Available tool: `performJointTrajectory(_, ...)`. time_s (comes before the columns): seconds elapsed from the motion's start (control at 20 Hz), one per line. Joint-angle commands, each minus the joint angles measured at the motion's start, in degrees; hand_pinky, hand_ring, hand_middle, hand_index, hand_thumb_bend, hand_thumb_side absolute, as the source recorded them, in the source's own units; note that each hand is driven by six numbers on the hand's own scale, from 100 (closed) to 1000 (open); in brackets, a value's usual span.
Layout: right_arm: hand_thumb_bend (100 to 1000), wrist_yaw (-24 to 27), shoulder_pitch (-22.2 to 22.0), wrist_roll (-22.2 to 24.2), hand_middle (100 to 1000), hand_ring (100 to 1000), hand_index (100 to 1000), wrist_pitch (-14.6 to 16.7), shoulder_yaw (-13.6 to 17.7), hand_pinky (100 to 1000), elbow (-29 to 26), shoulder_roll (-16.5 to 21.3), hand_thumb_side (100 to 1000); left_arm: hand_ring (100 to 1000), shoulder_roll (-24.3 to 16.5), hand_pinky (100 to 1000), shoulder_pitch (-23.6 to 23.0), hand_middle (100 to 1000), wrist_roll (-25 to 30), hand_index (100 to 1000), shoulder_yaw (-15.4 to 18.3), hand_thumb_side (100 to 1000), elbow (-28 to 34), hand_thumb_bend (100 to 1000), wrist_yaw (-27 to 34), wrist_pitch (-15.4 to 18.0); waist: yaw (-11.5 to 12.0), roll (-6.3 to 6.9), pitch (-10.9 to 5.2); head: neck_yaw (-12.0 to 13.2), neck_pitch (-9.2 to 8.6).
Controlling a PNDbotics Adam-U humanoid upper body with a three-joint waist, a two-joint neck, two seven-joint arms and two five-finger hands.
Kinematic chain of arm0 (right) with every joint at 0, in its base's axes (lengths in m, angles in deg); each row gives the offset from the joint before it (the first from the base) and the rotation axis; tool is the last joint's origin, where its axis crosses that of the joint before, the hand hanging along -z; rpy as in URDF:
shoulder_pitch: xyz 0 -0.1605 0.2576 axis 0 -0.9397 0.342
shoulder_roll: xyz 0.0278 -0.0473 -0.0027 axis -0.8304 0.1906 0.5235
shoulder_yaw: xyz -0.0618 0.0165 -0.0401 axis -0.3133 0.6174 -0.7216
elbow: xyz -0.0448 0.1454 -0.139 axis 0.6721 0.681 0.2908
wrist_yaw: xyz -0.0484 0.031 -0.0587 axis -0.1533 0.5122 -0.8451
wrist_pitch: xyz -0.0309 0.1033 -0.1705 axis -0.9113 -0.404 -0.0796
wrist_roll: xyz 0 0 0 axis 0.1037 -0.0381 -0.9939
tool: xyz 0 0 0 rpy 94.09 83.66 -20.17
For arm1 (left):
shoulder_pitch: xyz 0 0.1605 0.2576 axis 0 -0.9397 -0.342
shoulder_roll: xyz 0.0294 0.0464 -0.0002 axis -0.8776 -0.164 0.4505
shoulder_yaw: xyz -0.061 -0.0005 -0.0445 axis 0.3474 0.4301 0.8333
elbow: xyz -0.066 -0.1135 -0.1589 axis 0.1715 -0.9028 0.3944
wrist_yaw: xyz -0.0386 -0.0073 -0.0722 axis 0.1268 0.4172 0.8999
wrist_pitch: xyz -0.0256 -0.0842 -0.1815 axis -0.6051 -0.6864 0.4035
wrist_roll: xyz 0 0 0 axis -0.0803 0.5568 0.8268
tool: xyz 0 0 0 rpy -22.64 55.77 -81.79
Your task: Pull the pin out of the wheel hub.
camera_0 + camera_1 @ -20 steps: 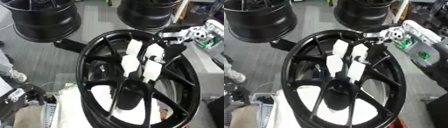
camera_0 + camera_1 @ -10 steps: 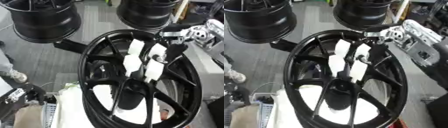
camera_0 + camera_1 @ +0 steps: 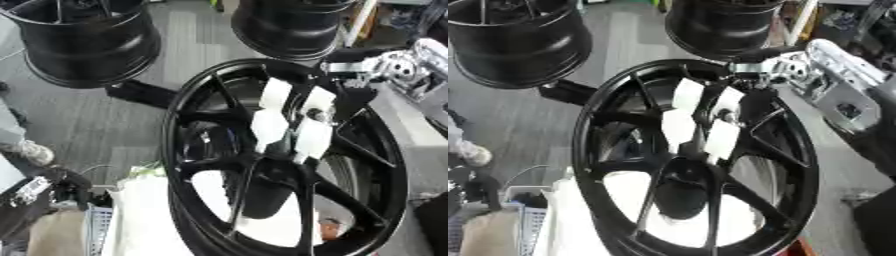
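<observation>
Reaching in from upper right, right arm [image 3: 842,75] over big black wheel [image 3: 201,165] lying face up, spokes facing camera. White tape patches [image 3: 271,125] on spokes. Right hand [image 3: 346,100] black, at upper spokes; fingers against wheel, cannot tell if curled or straight. Small silver pin [image 3: 316,115] between right-hand patches, just beside hand. Left hand at lower left. Advice: pinch pin squarely, draw straight along its axis, avoid twisting against spoke.
</observation>
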Motion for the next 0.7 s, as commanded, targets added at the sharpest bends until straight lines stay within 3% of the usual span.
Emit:
performJointTrajectory(0.05,100,1.16,0.79,2.61,476,366,569,-4.16,1.54,506,-0.95,1.96,100,474,-1.0,558,0.56,480,-0.08,662,0.21,1000,1.14,100,0.0,-0.08,-0.09,0.22,-0.78,0.19,-0.15)
performJointTrajectory(0.7,100,2.39,1.95,0.72,465,354,562,-5.25,2.94,485,-1.41,2.31,100,473,-0.98,558,0.47,480,-0.08,662,0.2,1000,1.23,100,-0.08,-0.39,-0.15,-0.05,-0.99,0.37,-0.15)
